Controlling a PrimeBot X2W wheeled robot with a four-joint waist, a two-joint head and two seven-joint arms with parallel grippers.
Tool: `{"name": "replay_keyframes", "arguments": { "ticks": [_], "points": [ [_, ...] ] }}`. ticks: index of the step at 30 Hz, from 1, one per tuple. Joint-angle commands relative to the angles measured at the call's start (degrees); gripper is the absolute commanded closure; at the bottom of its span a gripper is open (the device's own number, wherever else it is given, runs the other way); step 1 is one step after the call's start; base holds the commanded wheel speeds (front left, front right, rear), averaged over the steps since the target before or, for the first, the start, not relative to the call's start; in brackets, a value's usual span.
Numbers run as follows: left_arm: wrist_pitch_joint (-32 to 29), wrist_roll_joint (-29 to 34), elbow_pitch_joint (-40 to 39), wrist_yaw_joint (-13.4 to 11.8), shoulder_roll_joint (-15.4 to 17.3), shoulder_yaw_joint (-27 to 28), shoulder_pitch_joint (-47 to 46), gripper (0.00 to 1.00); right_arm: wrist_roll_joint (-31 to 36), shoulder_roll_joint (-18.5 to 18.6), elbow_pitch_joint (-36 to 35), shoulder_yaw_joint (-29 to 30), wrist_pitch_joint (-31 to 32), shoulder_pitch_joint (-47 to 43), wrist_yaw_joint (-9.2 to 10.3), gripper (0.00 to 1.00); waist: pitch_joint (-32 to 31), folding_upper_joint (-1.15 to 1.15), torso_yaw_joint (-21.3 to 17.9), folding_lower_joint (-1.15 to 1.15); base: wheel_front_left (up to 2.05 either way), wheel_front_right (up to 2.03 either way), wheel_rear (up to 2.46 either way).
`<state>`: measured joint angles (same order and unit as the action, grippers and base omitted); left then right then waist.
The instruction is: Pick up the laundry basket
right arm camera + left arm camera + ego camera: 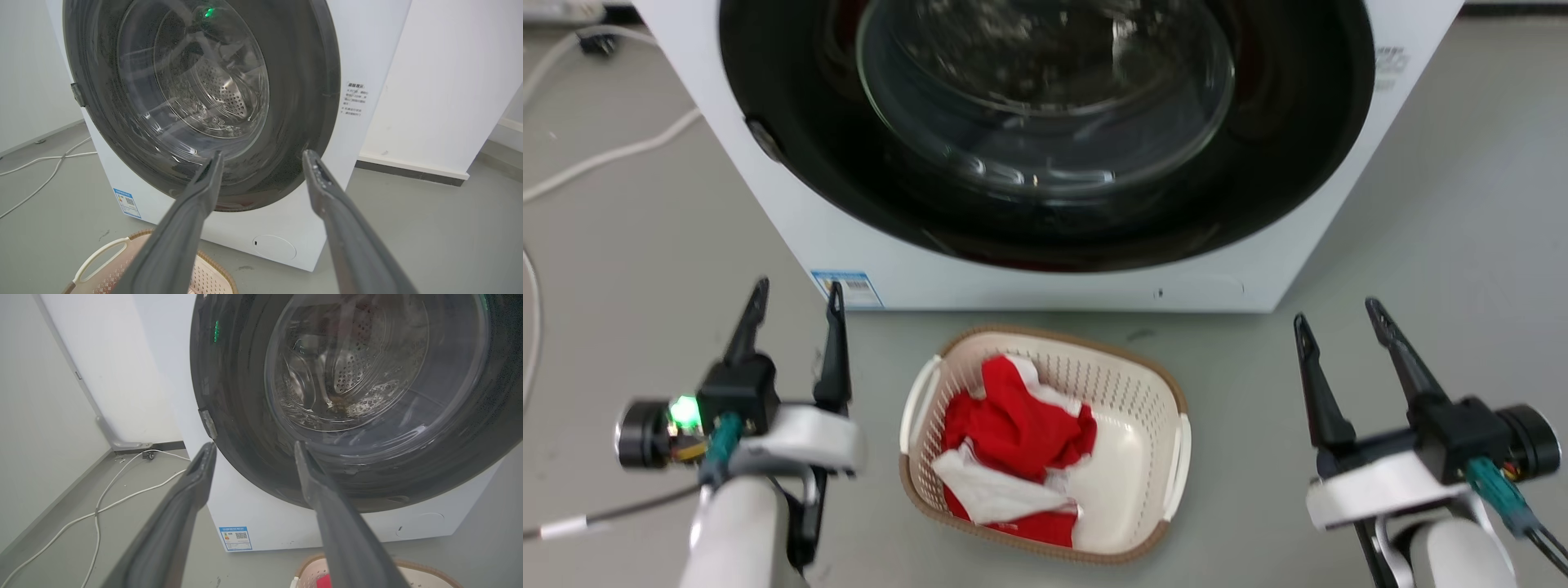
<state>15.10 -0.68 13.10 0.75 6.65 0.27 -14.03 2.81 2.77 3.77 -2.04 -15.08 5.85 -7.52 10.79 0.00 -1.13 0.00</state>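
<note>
Notably, red cloth (1013,429) hides half the laundry basket (1104,369).

The washing machine (1045,282) is cut by the top edge of the head view, and the print on its blue sticker (847,287) is too small to read. In both wrist views the laundry basket (306,571) is cut by the bottom edge and partly hidden behind a finger (347,539).
</note>
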Motion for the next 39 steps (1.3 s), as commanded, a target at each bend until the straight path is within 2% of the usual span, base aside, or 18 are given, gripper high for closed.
{"name": "replay_keyframes", "arguments": {
  "ticks": [1,7,16,23,28,39],
  "points": [
    [0.1,0.2,0.5,0.2,0.5,0.1,-1.4,0.0,-0.2,0.2,0.9,-0.2,-0.1,1.2,0.06,0.0,3.2,0.0,-1.1,0.0,0.0,0.0,0.0],
    [0.1,1.9,13.1,2.0,5.2,-0.7,-12.4,0.0,-0.6,0.1,11.5,-4.0,-0.1,9.6,0.05,0.0,8.8,0.0,-3.0,0.0,0.0,0.0,0.0],
    [-2.1,3.2,32.7,5.1,9.4,-4.5,-27.5,0.0,-0.6,1.8,26.1,-12.1,-0.1,20.6,0.05,0.0,15.7,0.0,-4.8,0.0,0.0,0.0,0.0],
    [-5.9,2.4,43.7,6.5,10.7,-8.2,-36.2,0.0,-3.7,2.1,37.4,-18.9,-0.1,27.2,0.05,0.0,20.1,0.0,-5.2,0.0,0.0,0.0,0.0],
    [-7.3,1.1,49.3,6.6,9.8,-11.5,-39.3,0.0,-6.3,1.6,44.5,-22.8,-0.1,30.6,0.05,0.0,22.2,0.0,-5.1,0.0,0.0,0.0,0.0],
    [-8.5,-3.7,56.2,6.6,9.2,-19.1,-42.1,0.0,-10.4,0.8,52.6,-27.0,-0.1,34.6,0.05,0.0,25.9,0.0,-5.2,0.0,0.0,0.0,0.0]
  ]
}}
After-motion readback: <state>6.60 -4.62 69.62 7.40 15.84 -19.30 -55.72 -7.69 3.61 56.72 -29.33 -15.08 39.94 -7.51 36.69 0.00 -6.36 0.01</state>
